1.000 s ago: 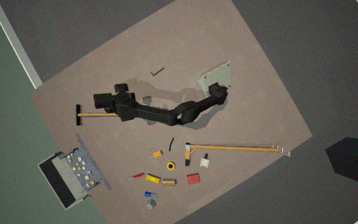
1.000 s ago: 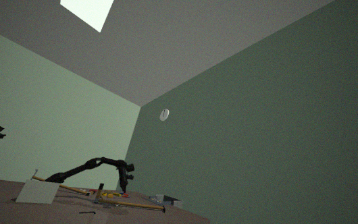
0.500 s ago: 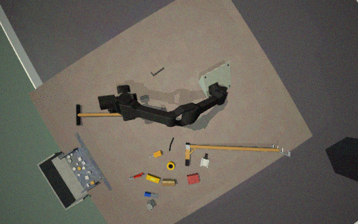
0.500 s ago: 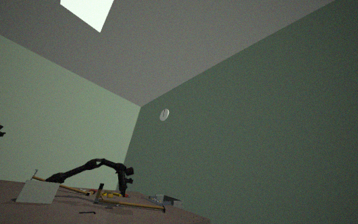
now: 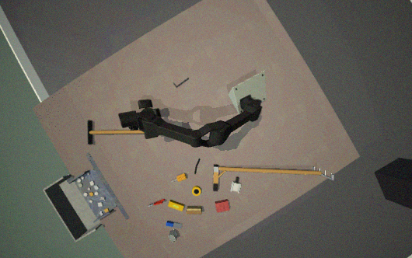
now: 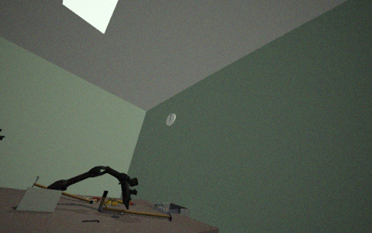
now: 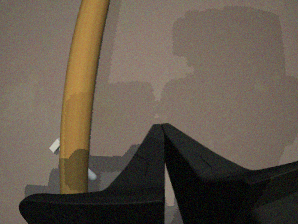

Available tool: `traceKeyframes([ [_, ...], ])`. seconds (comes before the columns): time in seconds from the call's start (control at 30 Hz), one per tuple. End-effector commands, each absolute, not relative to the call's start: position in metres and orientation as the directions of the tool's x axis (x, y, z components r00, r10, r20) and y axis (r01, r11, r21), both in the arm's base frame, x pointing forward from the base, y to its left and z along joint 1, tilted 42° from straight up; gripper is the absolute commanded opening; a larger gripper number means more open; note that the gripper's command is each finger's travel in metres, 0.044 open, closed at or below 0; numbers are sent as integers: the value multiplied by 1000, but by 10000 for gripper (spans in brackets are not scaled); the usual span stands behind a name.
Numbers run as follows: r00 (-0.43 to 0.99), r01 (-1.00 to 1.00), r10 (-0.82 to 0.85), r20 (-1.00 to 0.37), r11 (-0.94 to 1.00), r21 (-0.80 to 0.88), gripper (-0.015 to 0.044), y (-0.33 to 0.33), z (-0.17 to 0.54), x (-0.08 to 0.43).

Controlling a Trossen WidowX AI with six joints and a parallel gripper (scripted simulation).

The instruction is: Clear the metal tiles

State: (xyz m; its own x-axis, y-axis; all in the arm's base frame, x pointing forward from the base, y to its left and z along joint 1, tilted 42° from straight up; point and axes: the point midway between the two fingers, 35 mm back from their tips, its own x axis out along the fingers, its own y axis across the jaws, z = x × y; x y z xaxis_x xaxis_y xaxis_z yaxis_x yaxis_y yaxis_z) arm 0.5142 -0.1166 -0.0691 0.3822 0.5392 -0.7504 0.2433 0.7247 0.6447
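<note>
Wrist view shows the gripper (image 5: 151, 129) (image 6: 127, 207) (image 7: 160, 131) shut, fingertips meeting and nothing between them. The handle of the long scraper (image 5: 114, 132) (image 6: 140, 212) (image 7: 82, 75) runs past on their left side of the frame, from nine o'clock up toward eleven, apart from the tips.

With noon at the top edge of the top view and the gripper as the dial's centre, the scraper lies on the table (image 5: 206, 43) (image 6: 196, 226) (image 7: 140, 50), its black crosspiece out at nine; the arm hides the handle's other end. Between seven and eight sits the catch box (image 5: 80, 199) (image 6: 179, 208), with small pale and orange pieces (image 5: 92, 193) in the grey-blue area on its table side. I cannot tell whether they lie in the box or on the plate.

A bent black key (image 5: 181, 83) (image 6: 90, 221) is at one. The pale sheet (image 5: 253, 85) (image 6: 38, 200) stands at two, near the arm's shoulder. A second long wooden-handled tool (image 5: 268, 170) stretches out around four. Toward five come an orange-handled tool (image 5: 181, 177) and a yellow ring (image 5: 193, 191); a red block (image 5: 222, 206) is slightly nearer four. Close to six are a yellow block (image 5: 176, 205) and a blue-and-grey piece (image 5: 170, 224).
</note>
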Motion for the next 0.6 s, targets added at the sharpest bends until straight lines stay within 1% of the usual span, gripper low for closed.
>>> traceKeyframes([
  [0.0,384,249,534,-753,725,642,0,-113,-75,513],
  [0.57,384,249,536,-752,724,643,0,-93,-94,510],
])
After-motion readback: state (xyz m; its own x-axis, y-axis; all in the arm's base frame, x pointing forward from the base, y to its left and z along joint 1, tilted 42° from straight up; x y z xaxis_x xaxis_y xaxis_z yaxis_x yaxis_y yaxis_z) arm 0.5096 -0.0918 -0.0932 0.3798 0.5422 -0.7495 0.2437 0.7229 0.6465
